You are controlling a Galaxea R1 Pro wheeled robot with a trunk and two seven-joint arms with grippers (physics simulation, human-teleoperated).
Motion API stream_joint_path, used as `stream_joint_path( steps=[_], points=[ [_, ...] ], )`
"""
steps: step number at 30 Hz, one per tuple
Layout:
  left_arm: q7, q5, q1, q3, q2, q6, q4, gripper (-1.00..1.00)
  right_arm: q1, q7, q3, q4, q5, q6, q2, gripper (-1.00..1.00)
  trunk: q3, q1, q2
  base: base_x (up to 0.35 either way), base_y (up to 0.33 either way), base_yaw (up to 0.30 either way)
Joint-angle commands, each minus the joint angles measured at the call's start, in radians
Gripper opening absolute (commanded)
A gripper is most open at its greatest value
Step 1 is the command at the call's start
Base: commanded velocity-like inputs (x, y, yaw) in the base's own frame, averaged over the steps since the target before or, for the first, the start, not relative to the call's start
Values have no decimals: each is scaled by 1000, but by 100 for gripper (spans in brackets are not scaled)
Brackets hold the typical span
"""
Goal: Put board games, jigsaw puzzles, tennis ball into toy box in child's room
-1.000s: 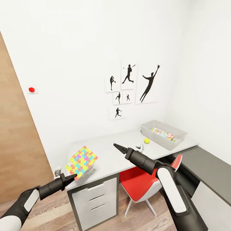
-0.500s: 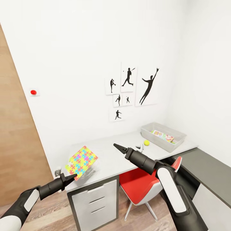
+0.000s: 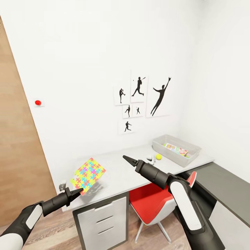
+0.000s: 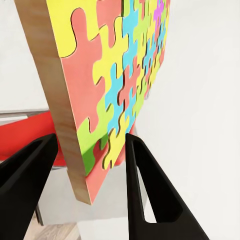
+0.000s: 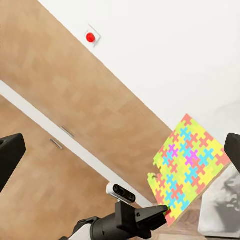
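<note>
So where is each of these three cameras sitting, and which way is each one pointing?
Head view: high on the robot, looking down at the table and toy box; both arms show, the left gripper holding the jigsaw puzzle.
Left wrist view: by the left gripper, looking along its fingers clamped on the puzzle's edge.
Right wrist view: on the right arm, facing a wooden door; its finger edges and the left gripper show.
All three share the puzzle.
</note>
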Motion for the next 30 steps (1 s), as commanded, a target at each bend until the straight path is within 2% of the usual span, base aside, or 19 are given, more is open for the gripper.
stream_joint_path(
  steps=[1, 30],
  points=[
    [-1, 3, 0, 1, 0, 6, 1, -100, 0, 3, -1, 0, 1, 4, 0, 100, 1, 0, -1, 0, 0, 0],
    [1, 3, 0, 1, 0, 7, 1, -100, 0, 3, -1, 1, 1, 4, 0, 100, 48, 0, -1, 0, 0, 8]
  ],
)
